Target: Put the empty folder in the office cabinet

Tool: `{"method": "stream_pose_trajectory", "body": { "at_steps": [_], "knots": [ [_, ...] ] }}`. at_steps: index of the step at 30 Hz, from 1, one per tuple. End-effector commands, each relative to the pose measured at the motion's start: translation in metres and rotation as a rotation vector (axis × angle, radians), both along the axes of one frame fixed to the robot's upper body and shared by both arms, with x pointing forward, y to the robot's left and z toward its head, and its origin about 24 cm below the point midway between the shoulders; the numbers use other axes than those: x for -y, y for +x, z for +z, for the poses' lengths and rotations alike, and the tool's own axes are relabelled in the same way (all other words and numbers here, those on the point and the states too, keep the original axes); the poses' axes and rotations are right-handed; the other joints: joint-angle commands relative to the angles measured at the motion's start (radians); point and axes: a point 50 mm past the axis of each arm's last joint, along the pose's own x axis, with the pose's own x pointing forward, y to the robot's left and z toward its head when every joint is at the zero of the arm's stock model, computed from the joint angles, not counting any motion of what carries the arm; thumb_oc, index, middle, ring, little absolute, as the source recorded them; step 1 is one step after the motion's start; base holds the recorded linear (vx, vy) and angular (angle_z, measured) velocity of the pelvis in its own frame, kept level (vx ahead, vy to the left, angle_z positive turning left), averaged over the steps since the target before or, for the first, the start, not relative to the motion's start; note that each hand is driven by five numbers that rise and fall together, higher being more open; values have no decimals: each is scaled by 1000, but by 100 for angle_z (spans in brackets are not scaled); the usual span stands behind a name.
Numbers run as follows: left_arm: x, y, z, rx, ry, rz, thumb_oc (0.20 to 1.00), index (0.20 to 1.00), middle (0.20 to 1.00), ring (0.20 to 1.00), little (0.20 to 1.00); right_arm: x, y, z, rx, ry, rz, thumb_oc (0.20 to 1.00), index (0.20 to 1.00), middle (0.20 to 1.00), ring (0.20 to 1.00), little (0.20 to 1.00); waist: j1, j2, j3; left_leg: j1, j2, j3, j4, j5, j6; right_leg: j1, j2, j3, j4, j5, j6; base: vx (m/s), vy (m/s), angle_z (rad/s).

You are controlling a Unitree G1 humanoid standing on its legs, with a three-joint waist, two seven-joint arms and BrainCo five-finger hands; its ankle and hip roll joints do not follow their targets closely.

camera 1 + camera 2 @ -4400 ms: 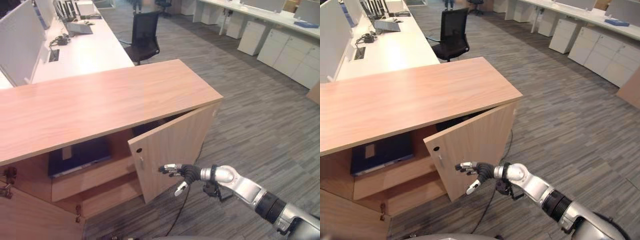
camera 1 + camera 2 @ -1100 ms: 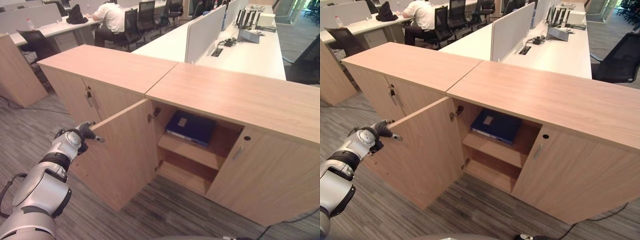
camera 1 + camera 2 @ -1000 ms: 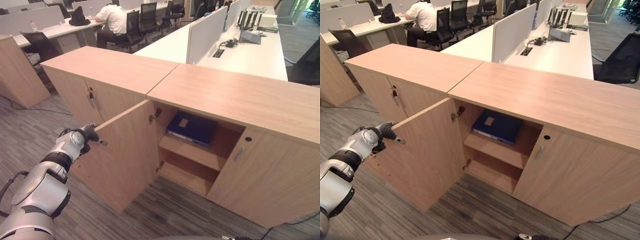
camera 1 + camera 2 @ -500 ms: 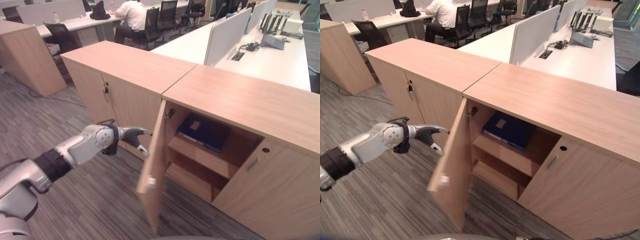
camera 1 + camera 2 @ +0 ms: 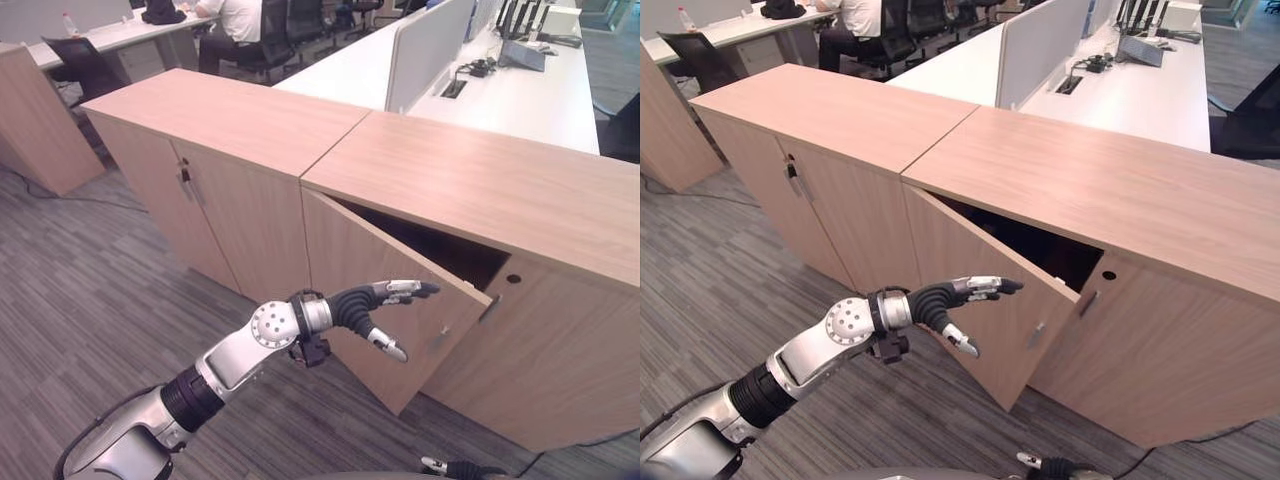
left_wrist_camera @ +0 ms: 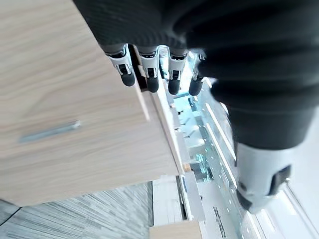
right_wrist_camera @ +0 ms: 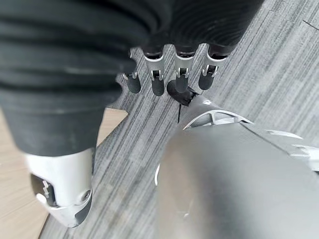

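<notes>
**Cabinet door nearly shut, left hand open in front of it**

Left hand out in front of the light wood office cabinet, fingers straight and spread, thumb apart below them, nothing held. Dark fingertips at the face of the left-hand cabinet door, near its free edge; contact or a small gap cannot be told apart. Door ajar by a narrow wedge, hinged on the left, slim metal handle on its front. Right-hand door closed, flush with the carcass. Dark slot of interior visible above the open door's top edge; empty folder not made out in that shadow, whereabouts cannot be told.

Right hand hanging low over the grey striped carpet, fingers straight, relaxed and empty.

Second matching wood cabinet butted against the left side, doors closed. White desks with grey partition screens behind. Person in a white shirt seated at a far desk, black office chairs nearby.
</notes>
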Motion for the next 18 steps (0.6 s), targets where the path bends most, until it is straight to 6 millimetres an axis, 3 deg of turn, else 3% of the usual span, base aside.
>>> {"method": "stream_pose_trajectory", "body": {
  "at_steps": [1,5,6,10,11,15,18],
  "knots": [
    [-20,9,14,97,-45,123,1000,1000,1000,1000,1000,-7,3,-1,-5,24,-60,1000,1000,1000,1000,1000,41,13,-8,-61,9,-91,3,-84,12,107,-56,-41,-1,81,70,-3,-118,-8],
    [-67,5,-24,-43,-21,359,1000,1000,1000,1000,1000,-9,-2,-2,-10,37,-77,1000,1000,1000,1000,1000,49,11,3,-56,57,-48,3,-75,-6,88,-18,-22,-7,-6,70,4,-175,-23],
    [-90,-2,-42,-104,14,466,1000,1000,1000,1000,1000,-10,-5,-3,-14,47,-88,1000,1000,1000,1000,1000,54,7,8,-54,83,-34,3,-66,-18,81,3,-4,-8,-49,65,30,-261,-34],
    [-133,-20,-78,-214,141,643,1000,1000,1000,1000,1000,-11,-14,-5,-33,54,-88,1000,1000,1000,1000,1000,49,8,6,-44,165,-3,4,-37,-64,74,77,35,-8,-116,30,32,-310,-37],
    [-144,-27,-97,-291,170,702,1000,1000,1000,1000,1000,-11,-15,-5,-36,51,-83,1000,1000,1000,1000,1000,43,13,5,-39,201,10,4,-24,-82,69,108,49,-8,-137,17,23,-340,-18],
    [-171,-61,-153,-554,186,944,1000,1000,1000,1000,1000,-5,-14,-4,-21,23,-76,1000,1000,1000,1000,1000,21,38,1,-15,299,56,8,13,-127,54,207,102,-8,-198,-37,33,-311,-43],
    [-174,-91,-196,-792,150,1115,1000,1000,1000,1000,1000,0,-1,0,66,4,-136,1000,1000,1000,1000,1000,-2,53,6,-6,366,88,36,47,-153,56,280,141,-8,-239,-79,40,-348,-63]
  ]
}}
